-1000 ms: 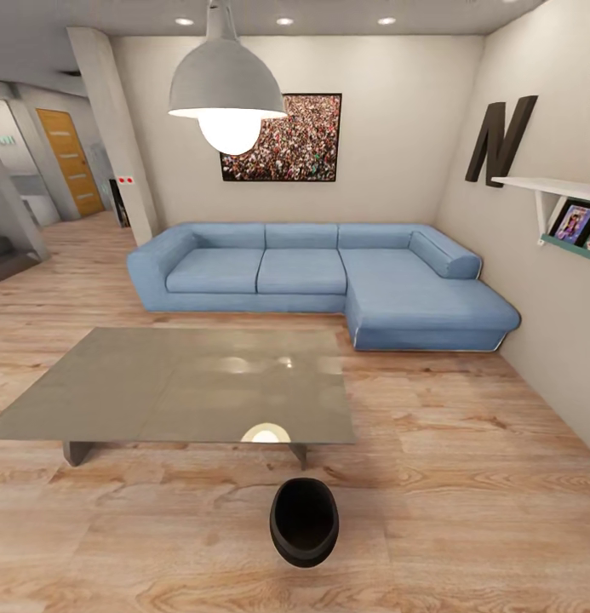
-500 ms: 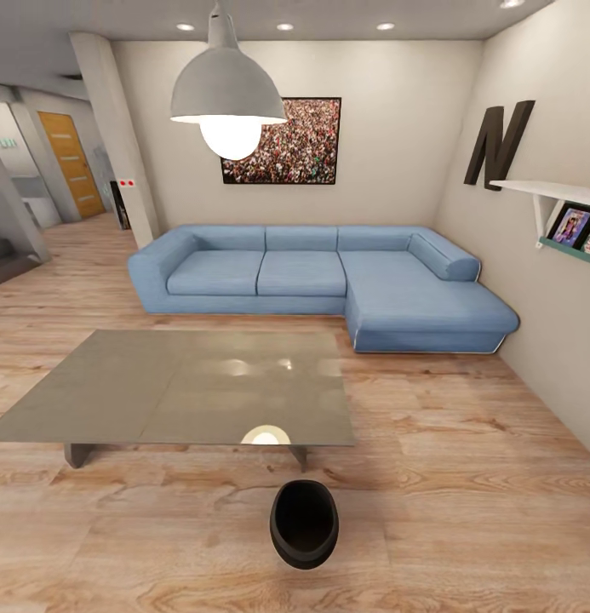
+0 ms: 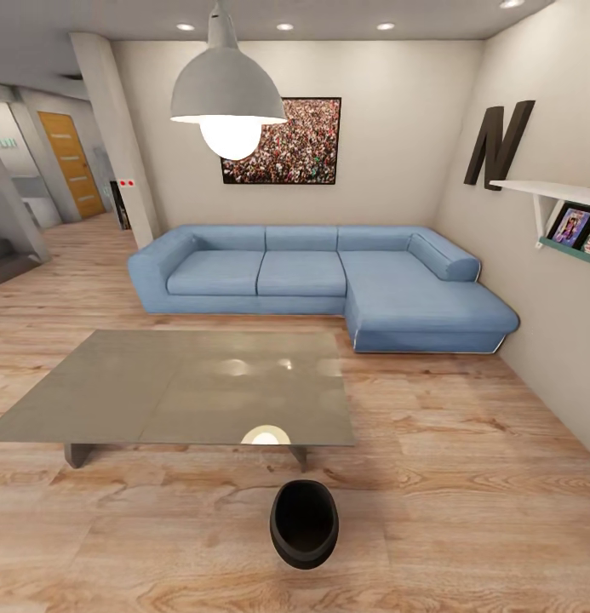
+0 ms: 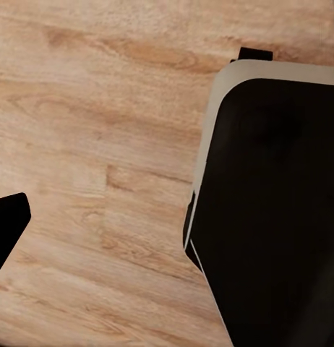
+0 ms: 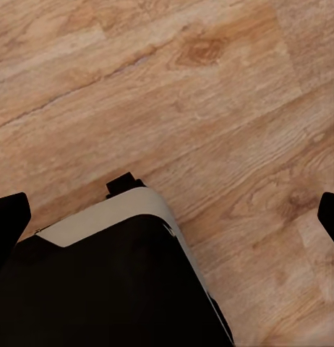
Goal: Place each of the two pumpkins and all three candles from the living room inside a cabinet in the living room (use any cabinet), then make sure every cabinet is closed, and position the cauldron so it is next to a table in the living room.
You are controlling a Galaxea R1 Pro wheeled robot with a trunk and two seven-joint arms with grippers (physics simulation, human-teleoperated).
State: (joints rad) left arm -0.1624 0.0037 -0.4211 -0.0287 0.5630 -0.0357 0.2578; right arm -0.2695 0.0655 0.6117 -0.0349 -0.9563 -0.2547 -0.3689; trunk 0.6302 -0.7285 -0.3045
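The black cauldron (image 3: pixel 304 522) stands upright on the wooden floor, its mouth empty, a short gap in front of the near edge of the low grey-beige table (image 3: pixel 141 392). Nothing lies on the tabletop. The pumpkins, the candles and the cabinet are out of view. In the right wrist view my right gripper (image 5: pixel 167 224) hangs open over the floor, a dark fingertip (image 5: pixel 8 224) at each side, holding nothing. In the left wrist view my left gripper (image 4: pixel 167 231) shows one dark fingertip (image 4: pixel 6 228) set wide; the other is lost against my dark base.
A blue corner sofa (image 3: pixel 329 277) stands behind the table against the far wall. A grey pendant lamp (image 3: pixel 226 98) hangs over the table. A wall shelf with photos (image 3: pixel 567 213) is at the right. My dark base (image 5: pixel 102 289) is below both grippers. Open floor lies right of the table.
The head view tilted slightly a second ago and has since held still. The cauldron and table have not moved.
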